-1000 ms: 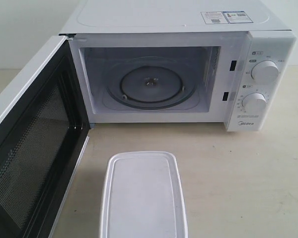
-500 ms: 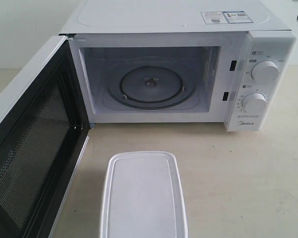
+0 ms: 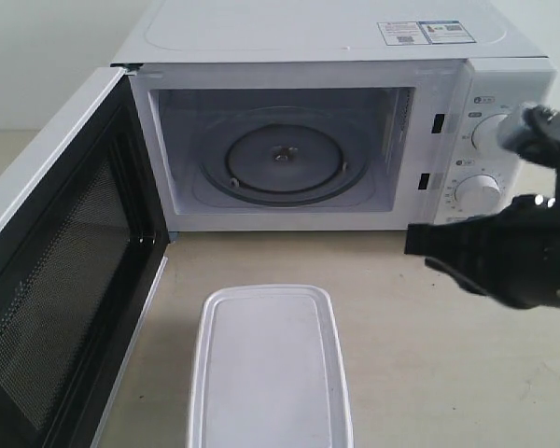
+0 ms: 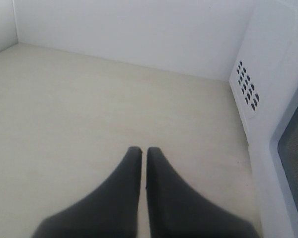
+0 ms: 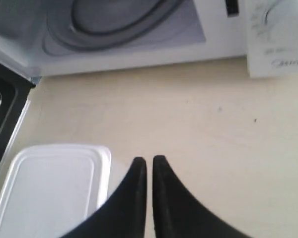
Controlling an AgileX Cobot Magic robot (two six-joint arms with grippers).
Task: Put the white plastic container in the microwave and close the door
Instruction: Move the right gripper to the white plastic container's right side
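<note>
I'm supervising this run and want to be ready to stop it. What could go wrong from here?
1. The right fingers are shut beside the white plastic container; unless they open first, they may shove it instead of gripping.
2. It looks wide and smooth, so a pinch could slip.
3. The open door stands close beside it; a swing toward the turntable might bump it.
</note>
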